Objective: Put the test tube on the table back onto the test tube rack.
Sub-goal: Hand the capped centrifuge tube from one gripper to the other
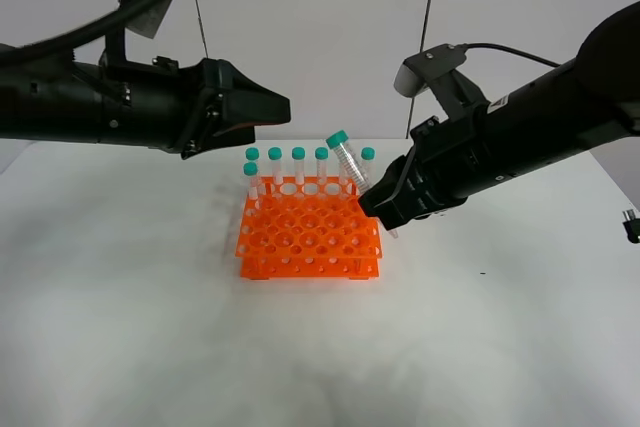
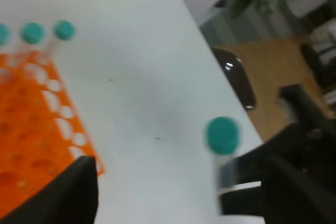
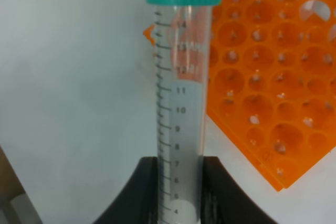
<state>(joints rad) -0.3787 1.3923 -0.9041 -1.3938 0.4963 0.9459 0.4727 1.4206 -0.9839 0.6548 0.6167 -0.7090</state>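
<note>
My right gripper is shut on the test tube, a clear tube with a teal cap, held tilted above the right rear corner of the orange test tube rack. In the right wrist view the tube stands between the two black fingers, with the rack beside it. Several identical tubes stand in the rack's back row. My left gripper hovers above and left of the rack; in the left wrist view only the edges of its dark fingers show, with nothing between them.
The white table lies around the rack. The left wrist view shows the rack's edge, the held tube's cap, the right arm, and the table's far edge with floor beyond.
</note>
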